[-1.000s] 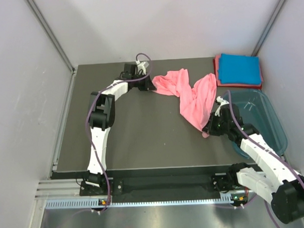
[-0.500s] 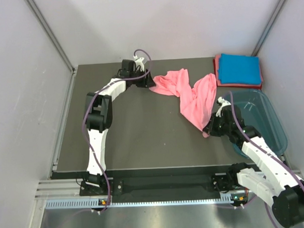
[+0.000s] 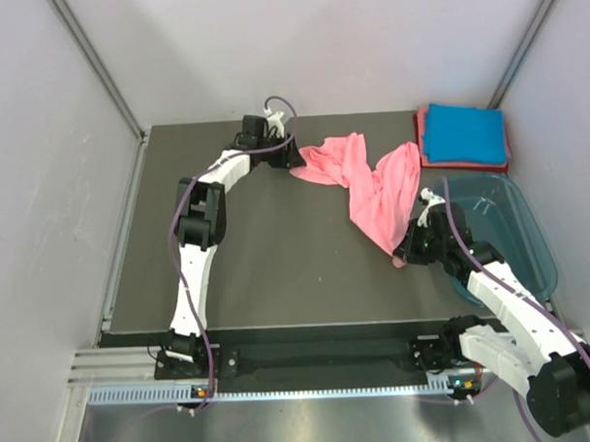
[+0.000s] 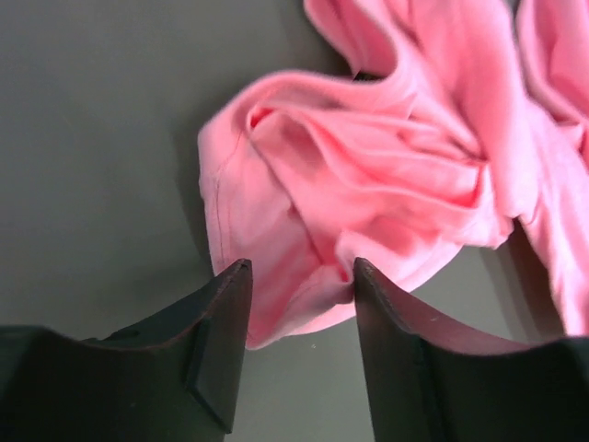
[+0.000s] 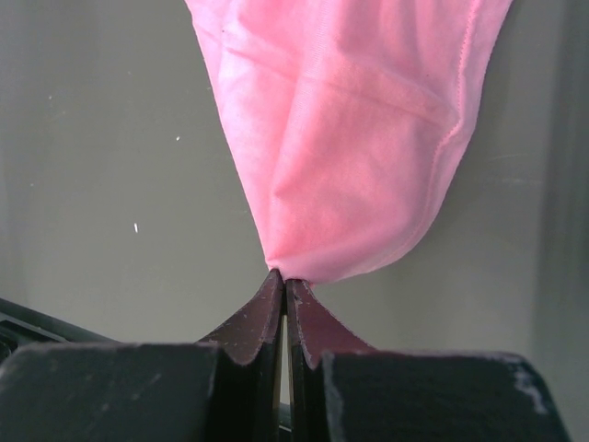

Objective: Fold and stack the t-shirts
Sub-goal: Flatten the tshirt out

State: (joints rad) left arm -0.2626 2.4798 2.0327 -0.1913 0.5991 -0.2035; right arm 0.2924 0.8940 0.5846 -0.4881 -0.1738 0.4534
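Note:
A salmon-pink t-shirt (image 3: 369,182) lies crumpled across the back middle of the dark table. My left gripper (image 3: 291,162) is open at the shirt's left end; in the left wrist view a fold of the shirt (image 4: 368,175) lies between its jaws, which stand apart around the gripper's midpoint (image 4: 301,276). My right gripper (image 3: 405,254) is shut on the shirt's near corner (image 5: 354,147), the jaws pinched together (image 5: 282,279). A bright blue folded t-shirt (image 3: 464,133) lies on a reddish-pink folded one (image 3: 423,147) at the back right.
A translucent teal plastic tub (image 3: 509,228) stands at the right edge, beside my right arm. Grey walls enclose the table (image 3: 277,270) on the left, back and right.
My left gripper has shifted slightly right, closer onto the shirt's left end, with its elbow moving a little. The right arm and the shirt have hardly moved.

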